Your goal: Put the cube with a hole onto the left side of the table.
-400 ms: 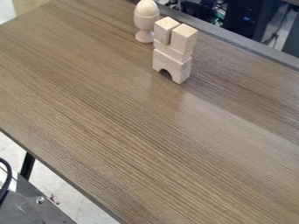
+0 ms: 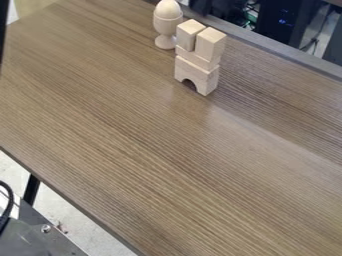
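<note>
1 black cable (image 2: 7, 204) curves at the lower left, by a grey metal plate (image 2: 32, 230) with a screw. Behind it lies the wood-grain worktop (image 2: 153, 150). A black piece of the arm (image 2: 2, 30) edges in at upper left; how wide the end effector is, or what it holds, I cannot tell. Toward the far edge, the arched block (image 2: 208, 84) with the hole stands under 3 other blocks (image 2: 210, 46), near 1 wooden egg (image 2: 167, 9) in a cup (image 2: 167, 25).
</note>
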Tool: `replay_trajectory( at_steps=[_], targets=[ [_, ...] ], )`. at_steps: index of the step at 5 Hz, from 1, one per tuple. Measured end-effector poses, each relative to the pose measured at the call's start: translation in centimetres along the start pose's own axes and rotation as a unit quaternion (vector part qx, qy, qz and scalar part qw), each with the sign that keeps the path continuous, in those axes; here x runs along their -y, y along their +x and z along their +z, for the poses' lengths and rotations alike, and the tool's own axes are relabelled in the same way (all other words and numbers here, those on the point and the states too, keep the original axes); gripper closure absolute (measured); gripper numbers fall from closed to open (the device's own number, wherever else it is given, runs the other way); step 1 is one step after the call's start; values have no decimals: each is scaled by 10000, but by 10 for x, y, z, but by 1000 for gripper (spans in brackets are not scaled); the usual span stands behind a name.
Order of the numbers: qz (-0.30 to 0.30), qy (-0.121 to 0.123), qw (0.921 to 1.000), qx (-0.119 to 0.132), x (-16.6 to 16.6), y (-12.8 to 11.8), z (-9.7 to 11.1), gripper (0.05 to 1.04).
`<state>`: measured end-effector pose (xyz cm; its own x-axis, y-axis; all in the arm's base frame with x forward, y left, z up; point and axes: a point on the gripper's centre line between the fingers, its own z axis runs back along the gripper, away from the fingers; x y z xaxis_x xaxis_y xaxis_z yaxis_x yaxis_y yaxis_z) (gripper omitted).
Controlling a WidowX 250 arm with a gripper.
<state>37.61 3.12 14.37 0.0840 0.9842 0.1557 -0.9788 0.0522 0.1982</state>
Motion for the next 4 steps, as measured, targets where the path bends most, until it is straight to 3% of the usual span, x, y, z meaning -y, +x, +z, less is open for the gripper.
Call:
replay_trajectory(
  at_steps=[2, 4],
  targets=[
    [-61, -120, 9999, 50, 4, -3, -10, 83],
    [-27, -522, 9986, 17, 8, 4, -9, 83]
  ],
)
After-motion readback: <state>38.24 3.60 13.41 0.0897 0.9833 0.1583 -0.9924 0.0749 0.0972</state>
